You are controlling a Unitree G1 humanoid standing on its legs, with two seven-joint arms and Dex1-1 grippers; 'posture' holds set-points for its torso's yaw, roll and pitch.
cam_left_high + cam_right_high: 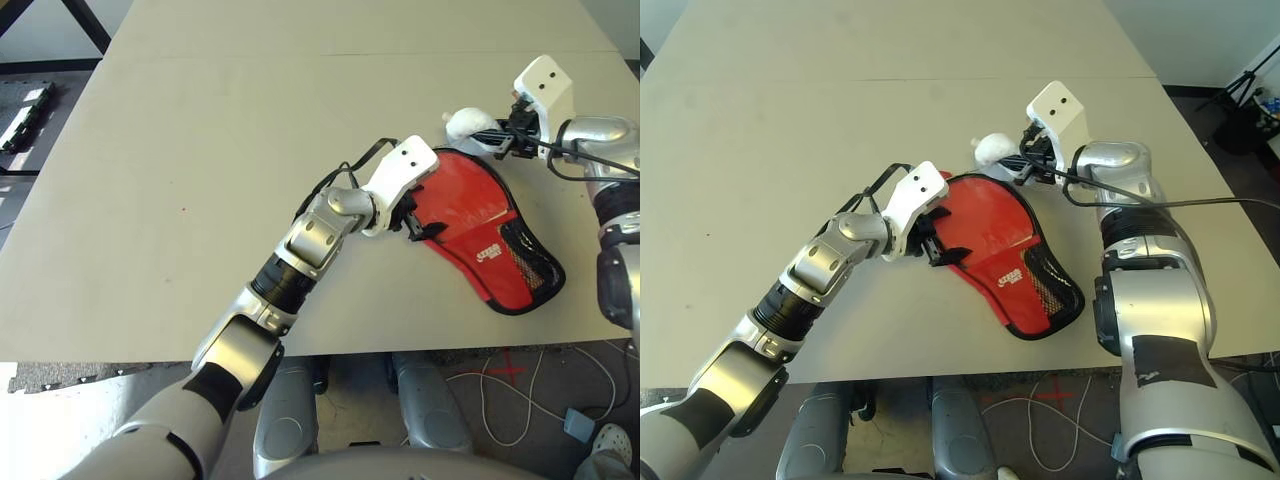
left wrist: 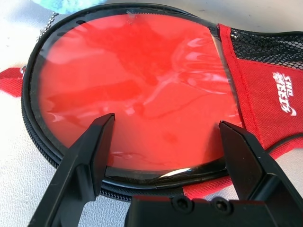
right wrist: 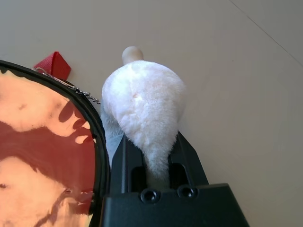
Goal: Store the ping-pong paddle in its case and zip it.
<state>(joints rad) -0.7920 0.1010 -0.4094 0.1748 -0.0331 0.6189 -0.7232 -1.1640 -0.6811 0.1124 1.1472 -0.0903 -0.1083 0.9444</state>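
Right wrist view: right gripper (image 3: 156, 163) pinches the pale plush charm (image 3: 144, 101). Left wrist view: left gripper (image 2: 165, 142), 2 fingers spread wide, empty, over the glossy round face of the red paddle-shaped fabric case (image 1: 480, 235), flat on the beige table (image 1: 200, 150) near its front edge.

You can see the ping-pong paddle's red face through the case's clear window. The plush charm (image 3: 144, 106) hides the right gripper's (image 3: 156, 156) fingertips. The table (image 1: 180, 160) runs past the edge.
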